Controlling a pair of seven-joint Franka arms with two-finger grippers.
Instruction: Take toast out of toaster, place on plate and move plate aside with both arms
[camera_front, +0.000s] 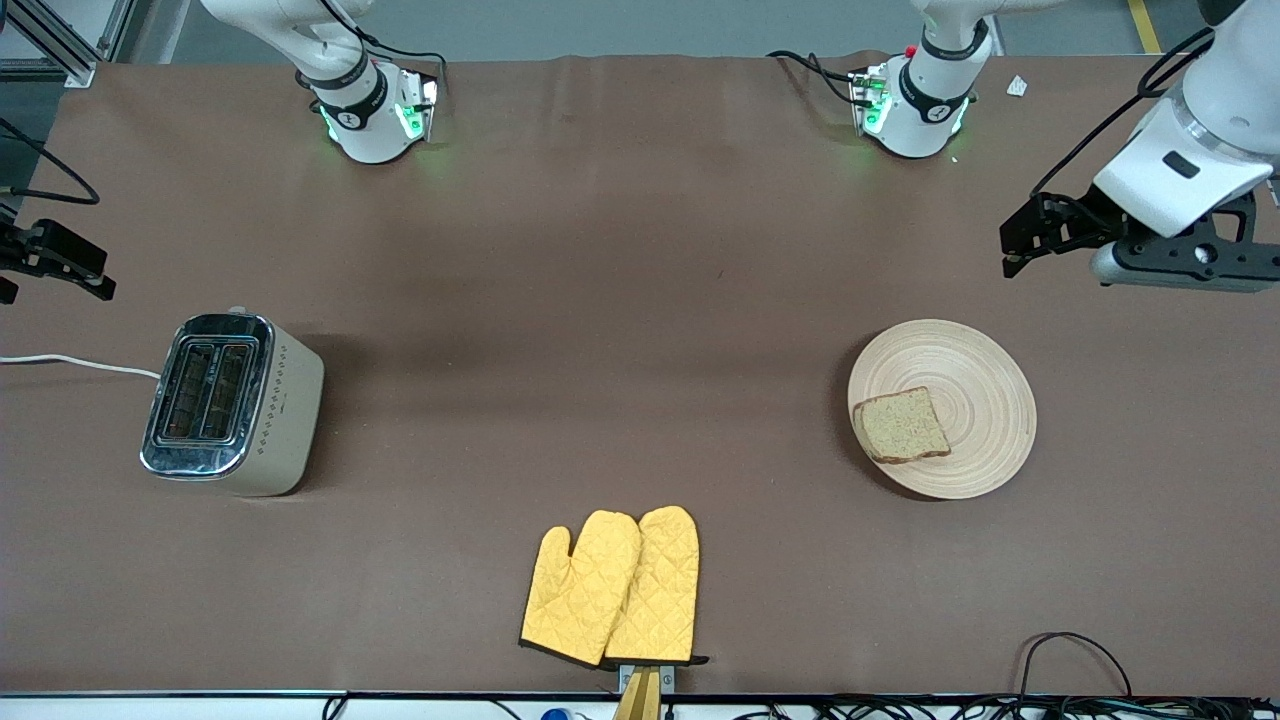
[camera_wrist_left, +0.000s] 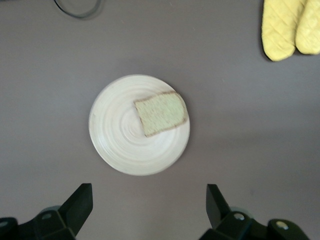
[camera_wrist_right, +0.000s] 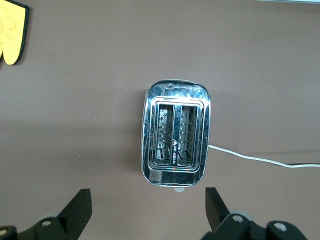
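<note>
The toast (camera_front: 900, 426) lies flat on the round wooden plate (camera_front: 965, 375), off-centre toward the right arm's end of the table. The left wrist view shows the toast (camera_wrist_left: 161, 114) on the plate (camera_wrist_left: 115, 137) too. My left gripper (camera_front: 1022, 242) is open and empty, up in the air over bare table beside the plate; its own view shows it (camera_wrist_left: 148, 200) clear of the plate's rim. My right gripper (camera_front: 62, 264) is open and empty, high over the table beside the toaster (camera_front: 232, 400); its own view shows it (camera_wrist_right: 148, 205) with nothing between its fingers.
The chrome two-slot toaster (camera_wrist_right: 176, 135) stands at the right arm's end, both slots empty, with a white cord (camera_wrist_right: 260, 159) trailing off. Two yellow quilted oven mitts (camera_front: 615, 588) lie at the table edge nearest the front camera. Black cables (camera_front: 1070, 650) lie by that edge.
</note>
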